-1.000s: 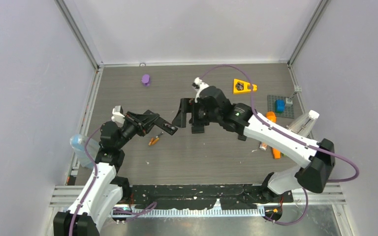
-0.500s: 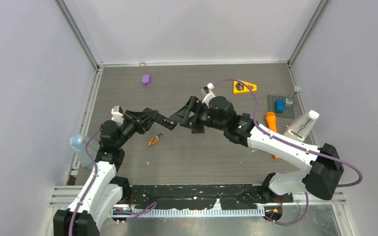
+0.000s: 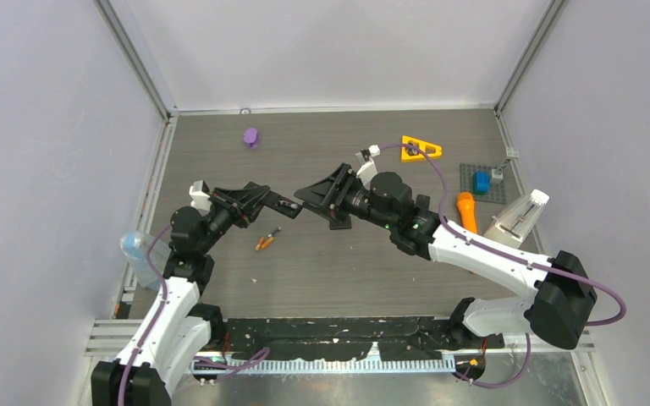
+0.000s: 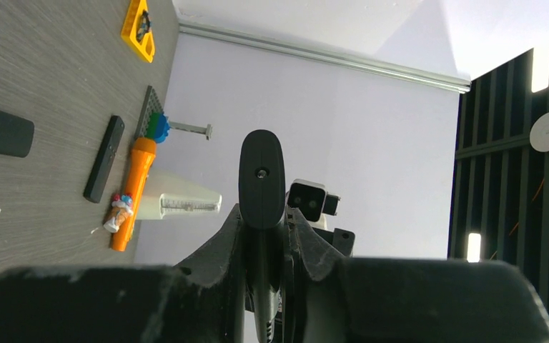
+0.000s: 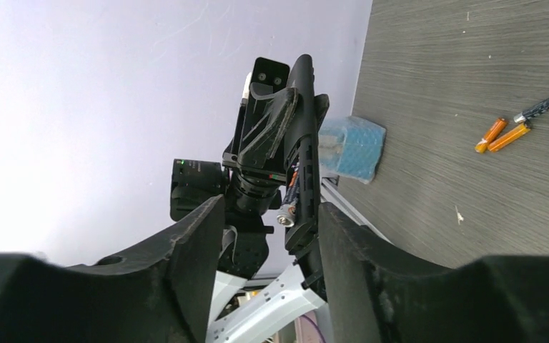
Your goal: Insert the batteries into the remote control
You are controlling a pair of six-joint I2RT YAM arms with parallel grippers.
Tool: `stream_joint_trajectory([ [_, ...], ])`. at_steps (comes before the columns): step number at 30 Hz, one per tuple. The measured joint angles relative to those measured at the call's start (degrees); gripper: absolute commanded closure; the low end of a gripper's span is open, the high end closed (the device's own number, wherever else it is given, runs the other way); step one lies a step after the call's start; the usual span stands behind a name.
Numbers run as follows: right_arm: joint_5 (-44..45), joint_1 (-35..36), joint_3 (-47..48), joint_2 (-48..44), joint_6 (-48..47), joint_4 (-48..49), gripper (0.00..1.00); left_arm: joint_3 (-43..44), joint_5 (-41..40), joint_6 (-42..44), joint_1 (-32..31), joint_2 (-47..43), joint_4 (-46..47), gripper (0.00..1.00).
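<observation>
My left gripper [image 3: 258,201] is shut on a black remote [image 3: 283,205] and holds it above the table, its free end pointing right. In the left wrist view the remote [image 4: 261,175] stands up between my fingers [image 4: 225,239]. My right gripper [image 3: 315,190] is open and faces that end. In the right wrist view the remote [image 5: 304,136] reaches in between the open jaws, close to the right finger [image 5: 357,250], and a battery [image 5: 289,200] sits in its open compartment. Two orange batteries [image 5: 500,133] and a dark grey one [image 5: 540,107] lie on the table [image 3: 264,240].
A second remote [image 4: 104,158], a long orange stick [image 3: 466,211] and a small toy [image 4: 118,211] lie at the right. A black block [image 3: 338,222] sits under the right wrist. A yellow triangle [image 3: 417,149], purple piece [image 3: 251,137], grey plate [image 3: 482,182] and clear bottle [image 3: 140,254] are around.
My right gripper has swung left and tilted over, closing in on the end of the remote. My left gripper has lifted the remote a little toward it.
</observation>
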Motion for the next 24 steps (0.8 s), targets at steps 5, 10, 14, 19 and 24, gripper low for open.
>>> stream_joint_trajectory([
  [5,-0.28,-0.07,-0.74,0.28,1.99,1.44,0.44,0.39,-0.04,-0.39,0.0,-0.07,0.52,1.0],
  [10,-0.7,-0.07,-0.81,0.28,3.21,2.38,0.41,0.39,-0.33,-1.03,0.0,-0.31,0.74,1.0],
  [14,-1.49,-0.02,-0.81,0.57,3.5,2.82,0.41,0.39,-0.9,-1.16,-0.09,-0.61,0.81,1.0],
  [19,-2.36,0.33,-0.81,1.09,3.61,2.82,0.41,0.39,-1.99,-1.25,-0.39,-0.72,0.57,1.0],
  [24,-2.64,0.63,-0.81,1.11,3.63,2.78,0.47,0.39,-2.69,-1.33,-0.63,-1.07,-0.33,1.0],
])
